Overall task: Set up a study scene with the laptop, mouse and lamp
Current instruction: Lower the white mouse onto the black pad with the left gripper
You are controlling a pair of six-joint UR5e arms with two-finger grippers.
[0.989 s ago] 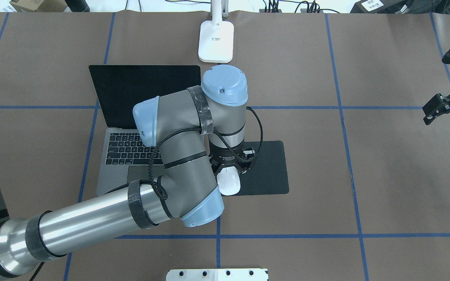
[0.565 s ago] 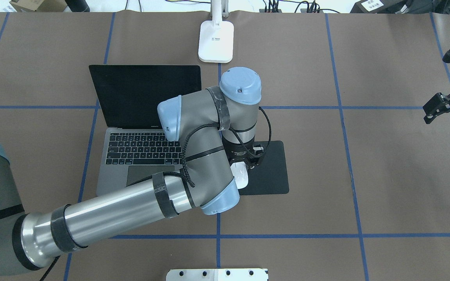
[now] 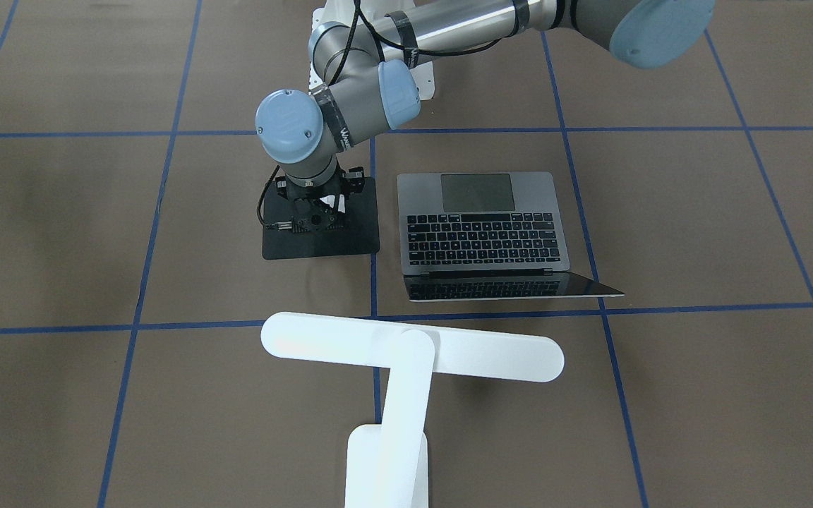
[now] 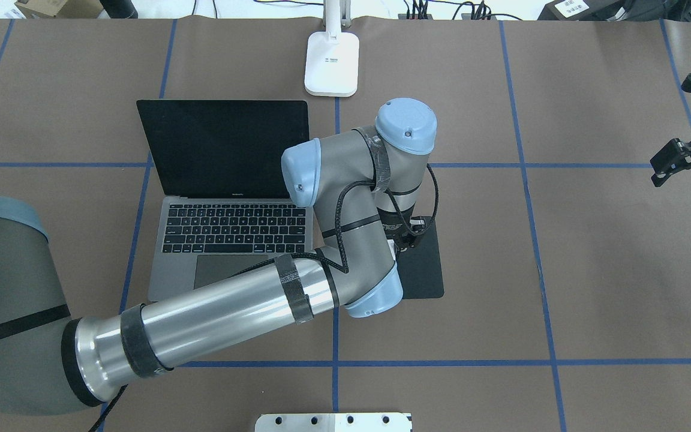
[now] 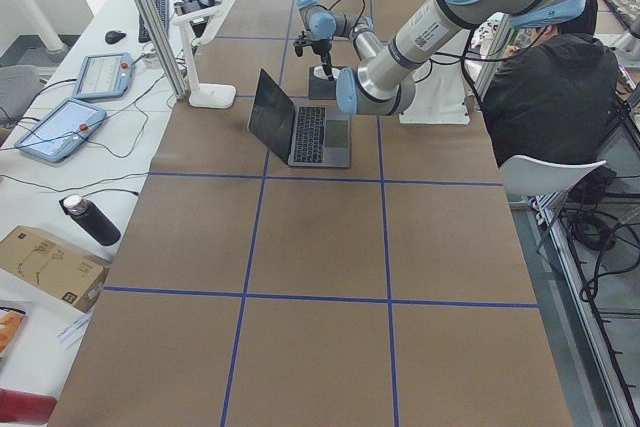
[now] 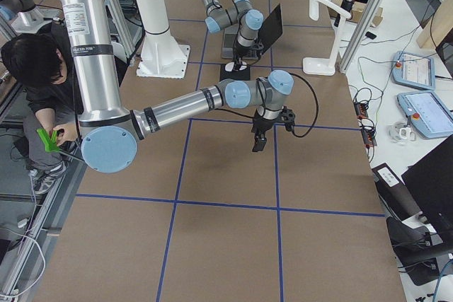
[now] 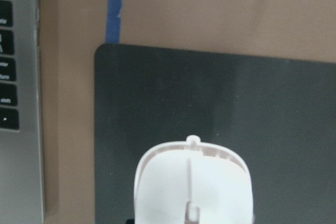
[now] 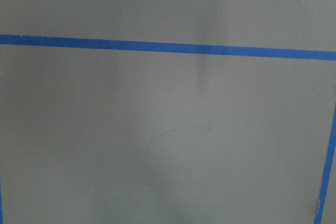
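The laptop (image 4: 231,231) lies open left of centre, screen (image 4: 225,144) tilted back; it also shows in the front view (image 3: 480,226). The white mouse (image 7: 194,182) sits between my left gripper's jaws over the black mouse pad (image 7: 220,98); I cannot tell whether it touches the pad. In the overhead view my left wrist hides the mouse, and my left gripper (image 4: 404,241) is over the pad (image 4: 423,270). The lamp's base (image 4: 332,63) stands at the far edge and its bar head (image 3: 413,349) reaches toward the laptop. My right gripper (image 4: 681,135) is open and empty at the right edge.
The left forearm (image 4: 219,318) crosses low over the laptop's front right corner. A white ribbed pedestal (image 4: 333,422) sits at the near edge. Blue tape lines (image 4: 525,165) grid the brown table. Cables and boxes lie beyond the far edge.
My left gripper has moved right with the mouse, from the pad's left edge toward its middle. The wrist now hides the mouse from overhead. The right arm has barely moved.
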